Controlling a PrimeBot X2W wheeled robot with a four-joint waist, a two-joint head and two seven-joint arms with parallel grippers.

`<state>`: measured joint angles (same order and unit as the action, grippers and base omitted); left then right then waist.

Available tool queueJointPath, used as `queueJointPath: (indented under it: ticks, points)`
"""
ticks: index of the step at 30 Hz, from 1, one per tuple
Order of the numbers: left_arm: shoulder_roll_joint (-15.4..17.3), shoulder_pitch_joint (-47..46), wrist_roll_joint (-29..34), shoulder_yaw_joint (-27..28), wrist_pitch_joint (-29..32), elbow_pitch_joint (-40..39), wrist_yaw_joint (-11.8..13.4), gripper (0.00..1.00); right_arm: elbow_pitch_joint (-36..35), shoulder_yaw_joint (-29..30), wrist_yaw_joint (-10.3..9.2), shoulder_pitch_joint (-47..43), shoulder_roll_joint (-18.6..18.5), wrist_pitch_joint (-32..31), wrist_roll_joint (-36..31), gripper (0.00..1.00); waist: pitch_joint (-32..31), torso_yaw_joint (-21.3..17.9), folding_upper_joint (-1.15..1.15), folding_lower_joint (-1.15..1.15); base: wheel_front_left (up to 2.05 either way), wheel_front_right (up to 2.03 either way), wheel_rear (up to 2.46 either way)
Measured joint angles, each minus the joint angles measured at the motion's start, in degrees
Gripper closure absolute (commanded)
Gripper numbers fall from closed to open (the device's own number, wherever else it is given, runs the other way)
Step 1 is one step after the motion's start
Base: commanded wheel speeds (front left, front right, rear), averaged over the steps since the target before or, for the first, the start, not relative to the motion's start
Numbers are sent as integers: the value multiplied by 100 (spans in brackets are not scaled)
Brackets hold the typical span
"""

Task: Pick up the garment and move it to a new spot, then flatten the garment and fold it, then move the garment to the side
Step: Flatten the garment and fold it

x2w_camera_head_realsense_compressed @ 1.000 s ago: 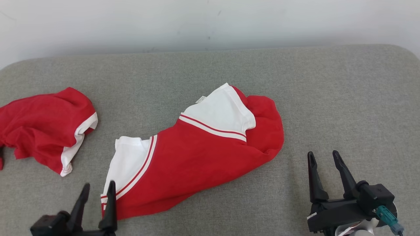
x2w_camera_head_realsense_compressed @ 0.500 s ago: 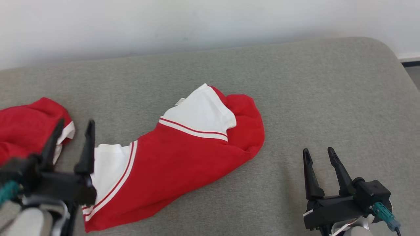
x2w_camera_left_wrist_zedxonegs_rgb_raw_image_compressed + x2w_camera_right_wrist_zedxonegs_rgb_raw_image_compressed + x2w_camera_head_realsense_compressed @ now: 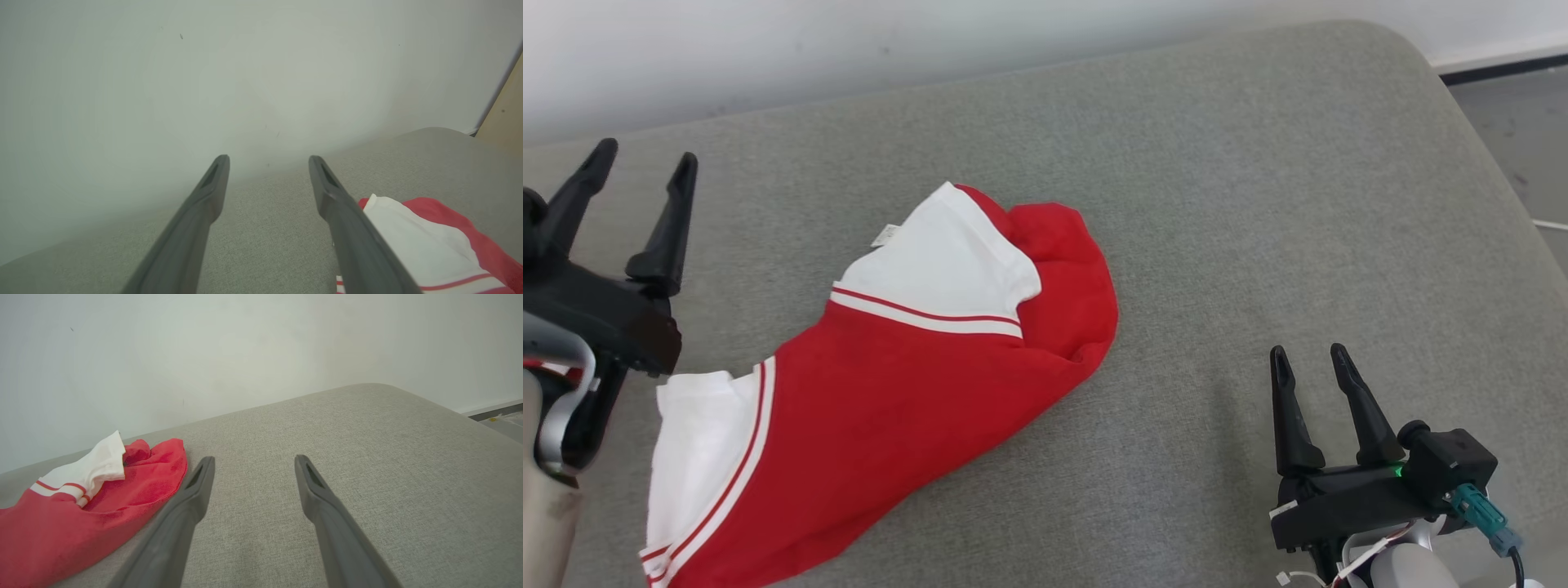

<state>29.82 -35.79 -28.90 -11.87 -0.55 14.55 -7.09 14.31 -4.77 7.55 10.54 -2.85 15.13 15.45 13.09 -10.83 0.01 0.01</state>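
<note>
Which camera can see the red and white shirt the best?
The head view: nearly the whole shirt shows, seen from above. The left wrist view catches one white-and-red end; the right wrist view, a low sideways slice.

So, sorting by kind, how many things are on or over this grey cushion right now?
Red and white garments: 2
Grippers: 2, the left gripper and the right gripper, both open
Total: 4, all over the grey cushion

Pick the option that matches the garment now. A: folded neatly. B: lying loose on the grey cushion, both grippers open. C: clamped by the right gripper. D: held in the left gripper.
B: the garment lies crumpled on the cushion; left gripper and right gripper stand open and empty.
</note>
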Motion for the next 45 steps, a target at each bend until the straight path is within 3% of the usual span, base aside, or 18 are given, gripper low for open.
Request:
queueJointPath:
  ticks: [19, 35, 36, 37, 38, 45]
  points:
    - [691, -586, -1533, -2253, 1284, 739, -41, 0, 10, -51, 0, 224, 1, 0, 190, 0, 435, -454, 0, 0, 0, 0, 0]
    - [921, -876, -2319, -3245, 1488, 1266, -38, 1, 3, -88, 0, 266, 1, 0, 268, 0, 629, -716, -1, -1, 0, 0, 0]
    - [937, -907, -2330, -3304, 1501, 1282, -37, 29, 0, -87, 0, 270, 0, 0, 269, 0, 640, -720, -1, -1, 0, 0, 0]
    - [959, -950, -2330, -3372, 1513, 1303, -38, 74, 0, -85, 0, 272, 0, 0, 269, 0, 650, -723, -1, -1, 0, 0, 0]
    - [987, -994, -2310, -3460, 1515, 1314, -38, 100, 0, -82, 0, 274, 0, 0, 269, 0, 656, -725, -1, -1, 0, 0, 0]
    - [988, -1138, -2439, -3772, 1244, 1324, -42, 100, 5, -40, 0, 313, 1, 0, 260, 0, 620, -657, -1, -1, 0, 0, 0]
